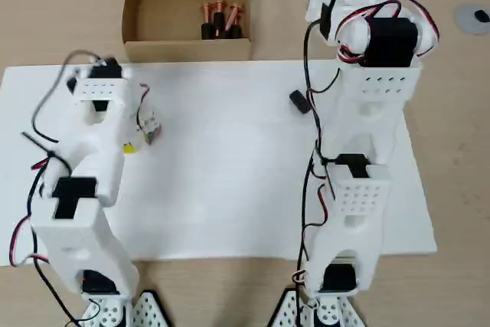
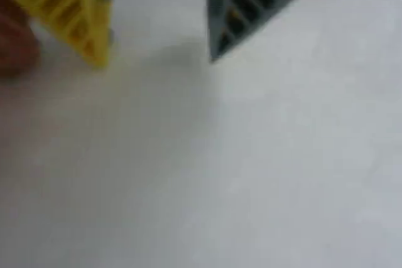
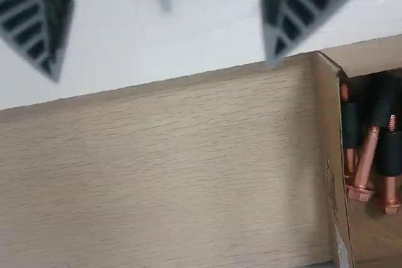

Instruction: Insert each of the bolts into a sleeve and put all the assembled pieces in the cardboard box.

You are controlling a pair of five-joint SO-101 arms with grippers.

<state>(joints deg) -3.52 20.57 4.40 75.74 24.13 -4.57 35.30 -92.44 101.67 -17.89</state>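
Status reads as the tail end of the job: three copper-coloured bolts in black sleeves (image 1: 219,21) lie together inside the brown open-topped cardboard box (image 1: 132,13), against the wall nearest the arms. Left claw (image 2: 157,59) hangs low over the white sheet (image 1: 230,189), its yellow and dark fingers spread with nothing between them. Right claw (image 3: 163,67) hovers over the light wooden table (image 3: 157,174) just beside the box, fingers likewise spread and empty, with the boxed pieces just past the cardboard wall. One small black piece (image 1: 298,101) lies on the sheet close to the right arm; it is a sleeve still without its bolt. Judgement: one copper-coloured bolt still lies loose on the sheet beside the left claw, so the placing step is not done. Next move calls for picking up that bolt with the left claw, then inserting it in the black sleeve.
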